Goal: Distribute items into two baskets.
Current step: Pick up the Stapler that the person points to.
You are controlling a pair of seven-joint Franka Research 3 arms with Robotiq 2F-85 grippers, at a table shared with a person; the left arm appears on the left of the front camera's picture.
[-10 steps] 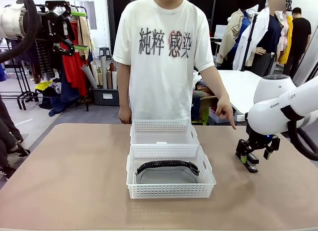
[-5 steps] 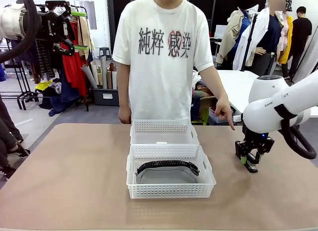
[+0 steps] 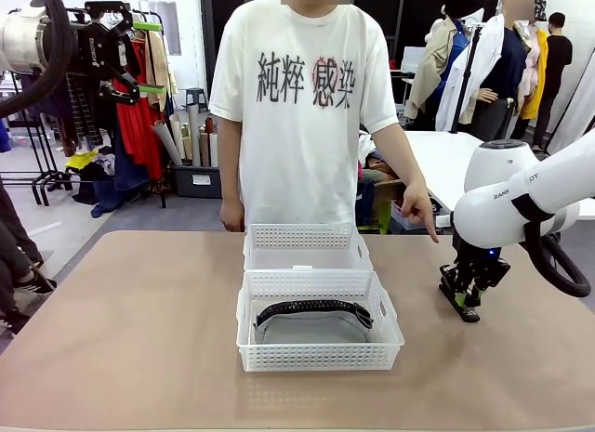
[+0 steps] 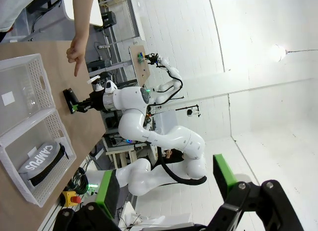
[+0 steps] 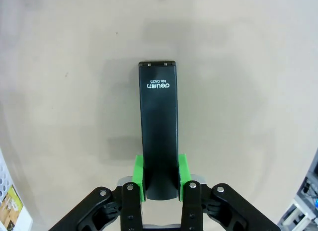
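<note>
R gripper [image 5: 159, 177] low over table [image 3: 139, 339], right of the baskets. Green pads clamped on rear end of black Deli stapler [image 5: 158, 126], which lies flat on tabletop. L gripper [image 4: 166, 184] up high, jaws wide. Grey cap [image 3: 311, 325] in near basket [image 3: 321, 358]; far basket [image 3: 302, 235] directly behind.

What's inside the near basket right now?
The grey cap with a black strap lies in the near basket. I see nothing else in it; the floor beneath the cap is covered.
</note>
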